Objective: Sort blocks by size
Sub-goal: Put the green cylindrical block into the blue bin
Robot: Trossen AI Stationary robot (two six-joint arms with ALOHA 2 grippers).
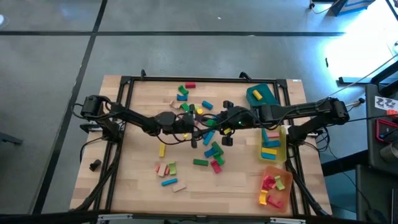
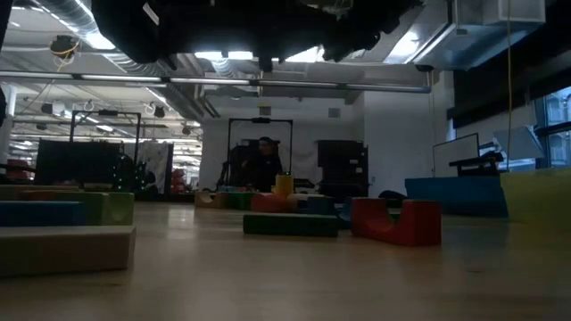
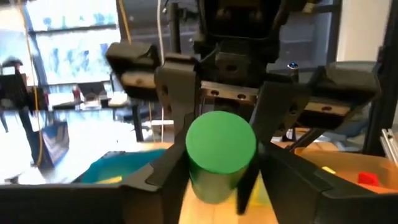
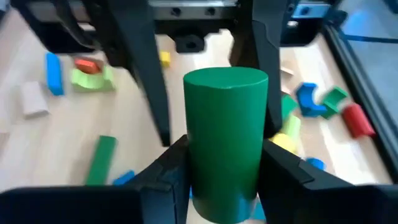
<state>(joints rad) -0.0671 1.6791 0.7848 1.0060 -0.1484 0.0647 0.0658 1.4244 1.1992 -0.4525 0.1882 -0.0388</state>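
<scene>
A smooth green wooden cylinder (image 4: 225, 140) is standing between the right gripper's (image 4: 221, 155) dark fingers (image 4: 166, 167), which are pinching its sides. The left gripper (image 3: 214, 168) is facing it, fingers (image 3: 177, 109) flanking the same cylinder; whether they are gripping, I cannot tell

low view dim and backlit by ceiling lights; window glare washes left wrist view

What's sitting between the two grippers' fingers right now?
A green wooden cylinder, flanked by the right gripper and the left gripper; both wrist views show it.
</scene>
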